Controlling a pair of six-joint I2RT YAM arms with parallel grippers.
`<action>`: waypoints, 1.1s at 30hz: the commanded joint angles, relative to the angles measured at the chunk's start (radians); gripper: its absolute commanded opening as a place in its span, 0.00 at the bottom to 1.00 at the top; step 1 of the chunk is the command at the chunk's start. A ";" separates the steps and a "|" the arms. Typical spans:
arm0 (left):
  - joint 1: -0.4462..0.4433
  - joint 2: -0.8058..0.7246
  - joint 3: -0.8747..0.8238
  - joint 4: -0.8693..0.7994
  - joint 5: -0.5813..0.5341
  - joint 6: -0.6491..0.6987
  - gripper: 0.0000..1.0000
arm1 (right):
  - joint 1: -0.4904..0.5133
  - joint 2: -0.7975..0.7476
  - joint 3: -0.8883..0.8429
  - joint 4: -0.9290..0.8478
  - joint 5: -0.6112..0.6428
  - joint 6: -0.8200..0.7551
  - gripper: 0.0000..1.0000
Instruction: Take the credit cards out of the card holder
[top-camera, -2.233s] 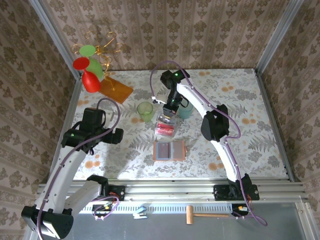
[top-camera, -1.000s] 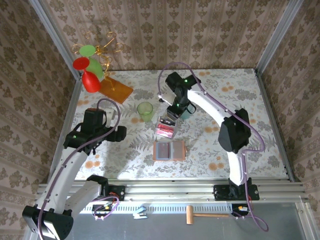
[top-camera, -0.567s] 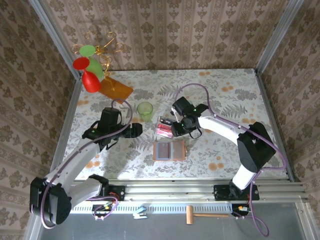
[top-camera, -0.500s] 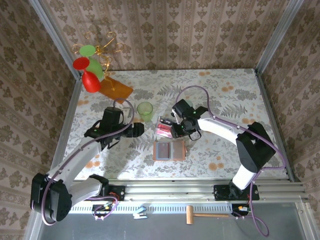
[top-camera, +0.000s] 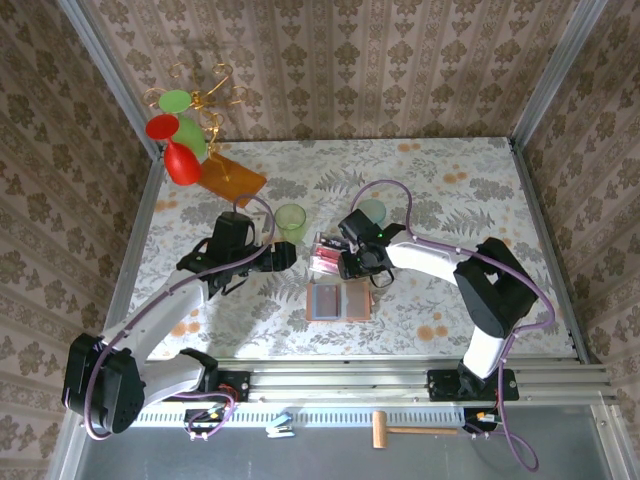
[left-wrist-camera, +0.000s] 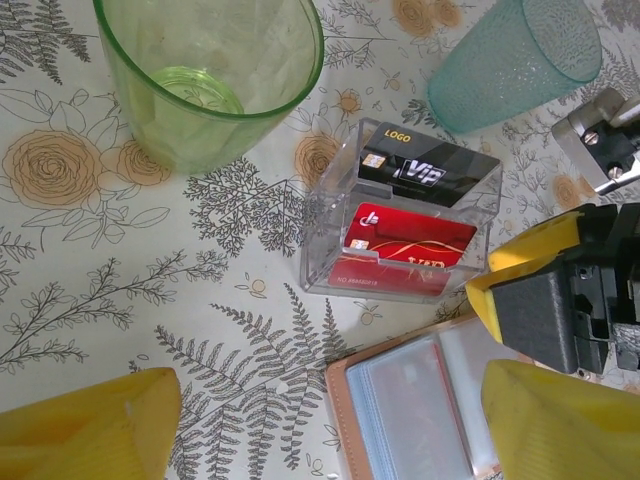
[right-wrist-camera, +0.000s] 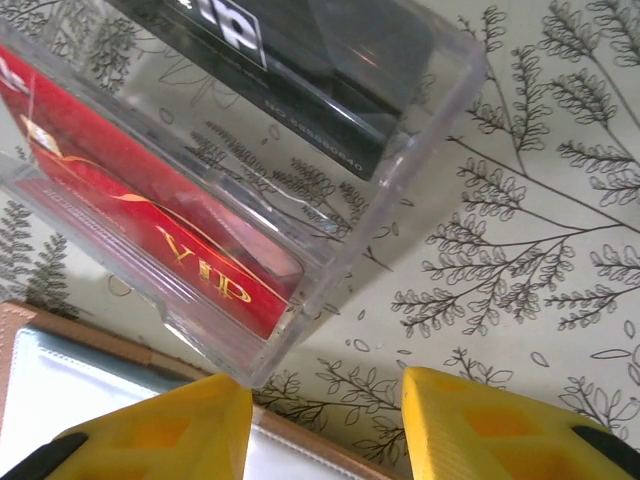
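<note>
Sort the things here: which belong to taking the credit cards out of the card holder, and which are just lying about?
Belong to the job: red credit card, black credit card, open tan card holder, clear box that the cards stand in.
Just lying about: green cup, teal cup, orange board, wooden hammer.

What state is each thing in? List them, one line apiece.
clear stand: upright, holds two cards
red card: in the stand
black card: in the stand
card holder: open, lying flat
green cup: upright, empty
teal cup: upright
left hand: open, empty
right hand: open, empty
</note>
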 joint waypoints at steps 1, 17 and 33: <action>-0.004 0.009 -0.010 0.020 0.003 -0.017 0.80 | -0.018 0.030 0.014 0.000 0.081 -0.010 0.42; -0.016 0.014 -0.030 0.043 -0.011 -0.048 0.79 | -0.072 0.024 0.053 -0.015 0.052 -0.052 0.40; 0.001 0.008 -0.039 0.052 0.018 -0.073 0.71 | -0.052 -0.170 -0.007 -0.088 -0.121 -0.007 0.36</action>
